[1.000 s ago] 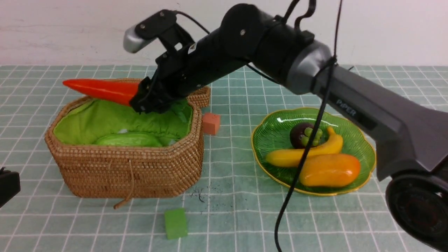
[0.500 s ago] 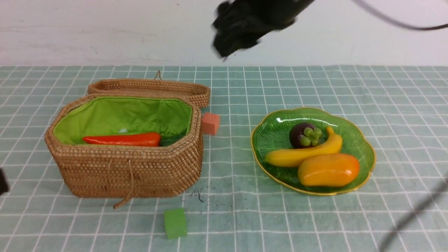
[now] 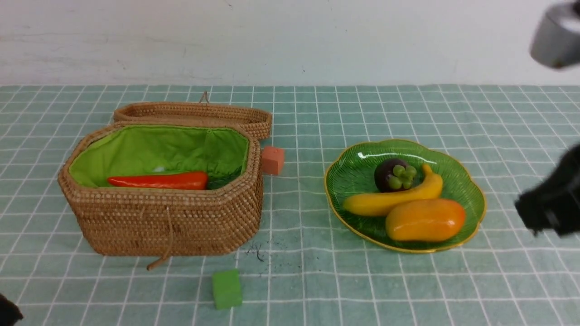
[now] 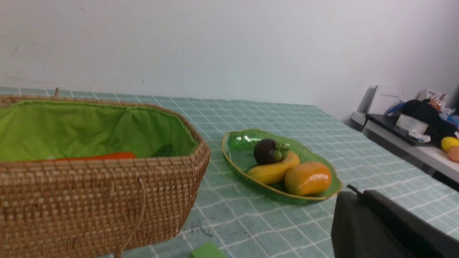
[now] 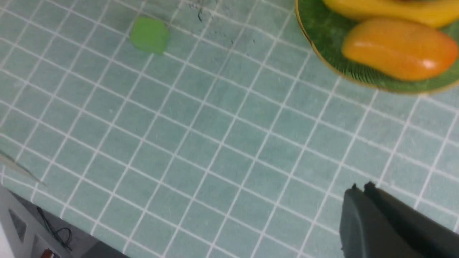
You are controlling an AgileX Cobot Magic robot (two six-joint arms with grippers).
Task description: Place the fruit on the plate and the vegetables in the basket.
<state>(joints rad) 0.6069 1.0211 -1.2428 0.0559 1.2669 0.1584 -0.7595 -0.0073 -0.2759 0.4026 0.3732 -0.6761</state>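
The carrot lies in the basket, released since a second ago, long axis left to right, tip leftward. Mangosteen, banana and mango rest on the plate. The right gripper, withdrawn from the basket to the right edge, is blurred and shut; it holds nothing visible.

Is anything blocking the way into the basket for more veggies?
No. The basket is open, its lid lying flat behind it. Only the carrot and a bit of a green vegetable show inside. The orange cube and green cube sit outside on the cloth, not over the opening. Neither arm is above it.
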